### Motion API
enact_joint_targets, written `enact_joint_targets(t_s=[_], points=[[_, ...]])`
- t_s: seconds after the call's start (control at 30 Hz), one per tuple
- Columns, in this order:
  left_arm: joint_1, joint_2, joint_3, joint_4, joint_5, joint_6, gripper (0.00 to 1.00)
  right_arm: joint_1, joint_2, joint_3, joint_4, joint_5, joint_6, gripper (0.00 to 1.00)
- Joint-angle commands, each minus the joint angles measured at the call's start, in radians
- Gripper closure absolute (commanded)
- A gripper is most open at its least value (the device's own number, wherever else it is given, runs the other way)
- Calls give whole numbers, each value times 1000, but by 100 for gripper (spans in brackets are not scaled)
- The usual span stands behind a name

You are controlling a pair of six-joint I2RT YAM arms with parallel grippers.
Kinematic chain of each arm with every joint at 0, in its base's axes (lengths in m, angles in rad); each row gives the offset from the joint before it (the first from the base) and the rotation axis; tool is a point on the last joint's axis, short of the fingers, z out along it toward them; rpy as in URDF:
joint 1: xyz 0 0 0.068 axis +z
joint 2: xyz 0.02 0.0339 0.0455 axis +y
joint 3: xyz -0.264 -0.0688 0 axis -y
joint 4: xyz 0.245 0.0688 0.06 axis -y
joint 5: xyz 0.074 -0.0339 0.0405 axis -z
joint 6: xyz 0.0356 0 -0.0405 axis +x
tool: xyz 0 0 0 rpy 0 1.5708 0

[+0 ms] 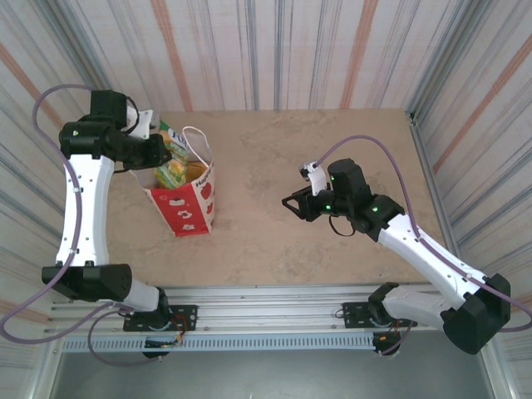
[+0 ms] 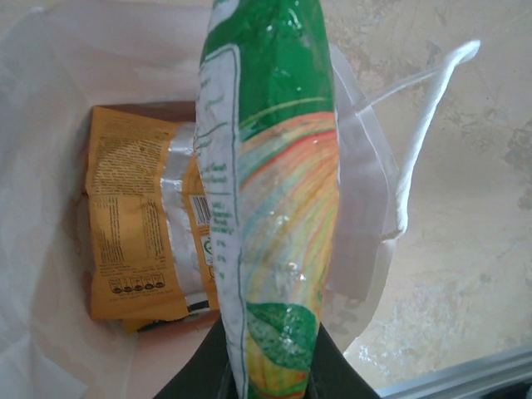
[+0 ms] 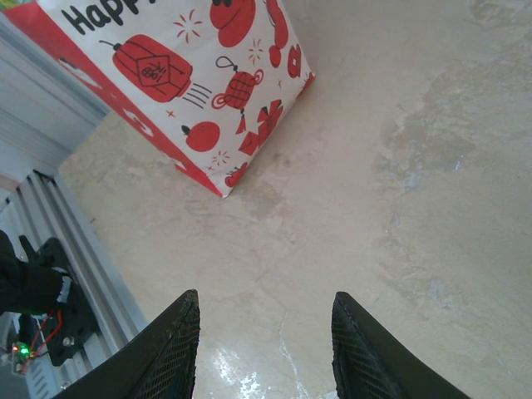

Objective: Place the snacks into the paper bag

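Green packet [image 2: 274, 166], shiny and streaked with yellow and orange: that is what my left pincer [image 2: 270, 370] is clamped on. The two dark fingers [image 2: 204, 384] press its near end from either side. The packet runs lengthwise away from me, over the open mouth of the paper bag [image 2: 50, 125]. Directly below it, inside the bag, an orange packet [image 2: 133, 233] lies flat with its printed back up, and another packet edge shows under it. I cannot tell whether the far tip of the green packet touches the bag's rim. A white string handle [image 2: 424, 108] loops out to the right of the mouth, over bare counter [image 2: 474, 249].

From above, my left pincer [image 1: 162, 150] sits at the far left side of the bag [image 1: 187, 208], which stands upright near the counter's left edge, close to the striped wall [image 1: 291, 50]. There is little room on that side.

My right pincer [image 3: 266, 349] is partly open with nothing between its tips, hanging over bare counter [image 3: 399, 166]. The bag's red-printed face [image 3: 208, 83] stands well apart from it, and the metal rail [image 3: 50, 216] at the near edge runs past on the left of the wrist view. In the overhead view the right pincer [image 1: 293, 202] points towards the bag across a broad open stretch of counter [image 1: 316, 150].
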Motion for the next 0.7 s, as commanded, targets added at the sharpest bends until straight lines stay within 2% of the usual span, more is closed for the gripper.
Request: enact_joint_targets(t_s=[0.0, 0.17, 0.53, 0.6, 0.67], points=[[7, 3, -5, -37, 66, 7, 99, 1, 6, -3, -14, -13, 24, 55], [8, 19, -49, 15, 87, 13, 99, 2, 3, -4, -16, -11, 24, 55], [47, 88, -150, 183, 326, -49, 97, 2, -7, -21, -7, 3, 30, 55], [48, 98, -169, 174, 323, -35, 93, 2, -8, -22, -6, 3, 30, 55], [47, 99, -184, 162, 264, -24, 79, 1, -7, -23, -8, 2, 30, 55]])
